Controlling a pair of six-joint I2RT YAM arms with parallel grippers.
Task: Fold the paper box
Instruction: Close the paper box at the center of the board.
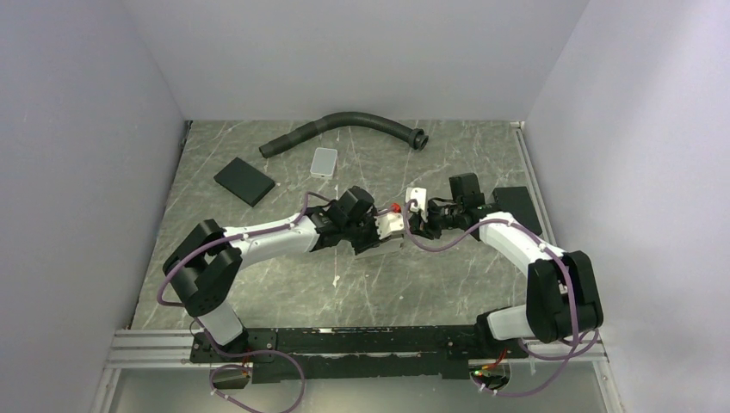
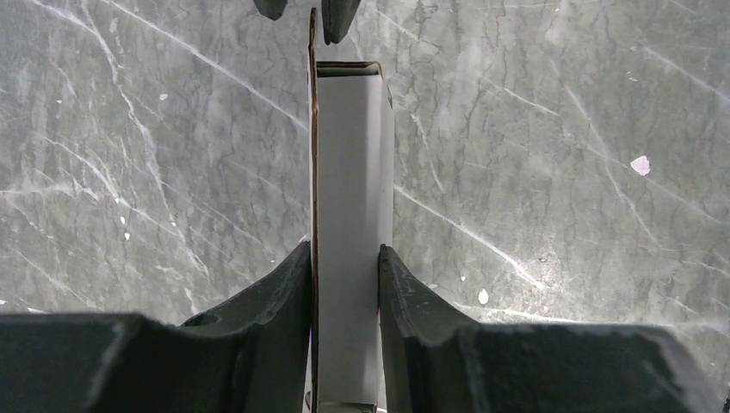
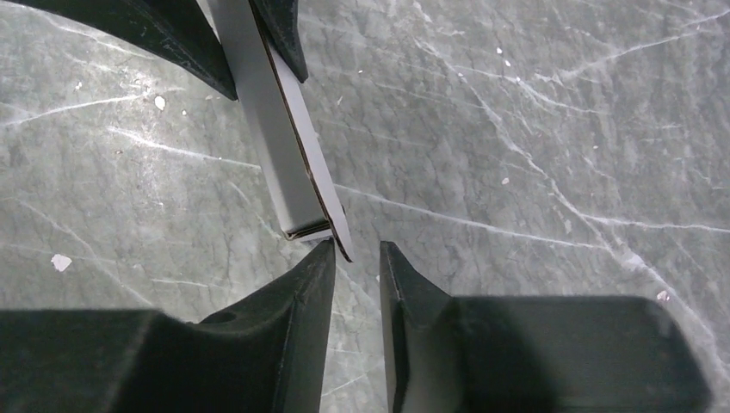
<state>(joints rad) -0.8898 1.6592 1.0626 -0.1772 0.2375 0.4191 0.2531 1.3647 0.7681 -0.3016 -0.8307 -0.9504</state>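
The paper box [image 1: 389,226] is a slim white carton held above the marble table between the two arms. My left gripper [image 2: 344,254] is shut on it, one finger pressing each long side of the box [image 2: 353,189]. A thin flap with a brown edge stands off the carton's left side. In the right wrist view the carton [image 3: 284,146] runs down from the left gripper's fingers [image 3: 189,34], and its flap tip ends at the mouth of my right gripper [image 3: 357,249]. The right jaws stand a narrow gap apart, with the flap tip beside the left fingertip [image 3: 327,254].
A black hose [image 1: 344,125] lies curved at the back. A light grey tile [image 1: 324,161] and a black pad [image 1: 244,181] sit left of centre at the back. Another black pad [image 1: 516,206] lies by the right arm. Grey walls close three sides.
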